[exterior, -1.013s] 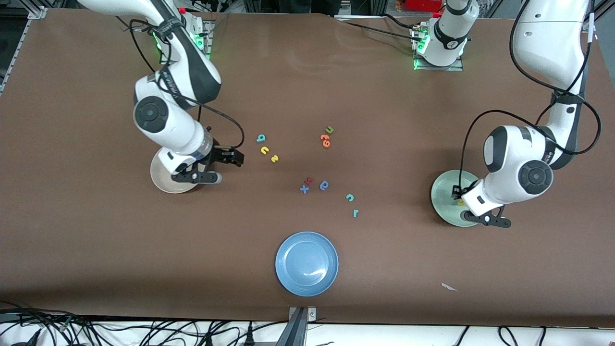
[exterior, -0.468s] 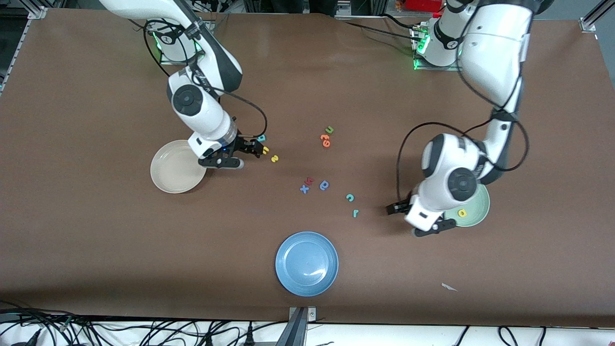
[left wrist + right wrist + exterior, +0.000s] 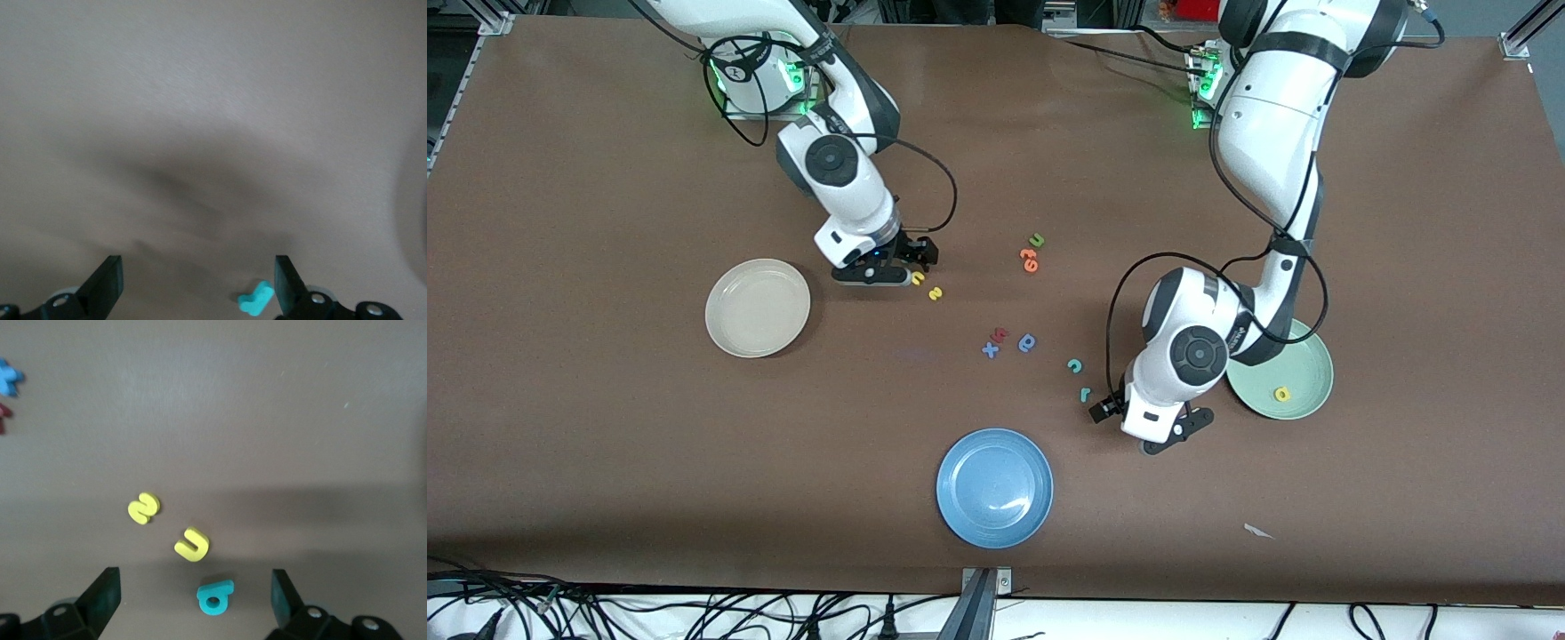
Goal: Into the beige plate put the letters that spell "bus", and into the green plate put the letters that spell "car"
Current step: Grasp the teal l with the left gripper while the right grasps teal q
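My right gripper is open, low over the teal b, which lies between its fingers; the front view hides the b. Beside it lie the yellow u and yellow s. The beige plate holds nothing. My left gripper is open over the teal r, which lies close to one finger. The teal c sits just farther from the camera. The yellow a rests in the green plate.
A blue plate sits near the front edge. A green u and orange letters lie mid-table. A blue x, a red letter and a blue a-like letter cluster nearby. A white scrap lies near the front.
My left gripper opened over the green plate, left the yellow a there and swung to the teal r. My right gripper moved from the beige plate to the teal b.
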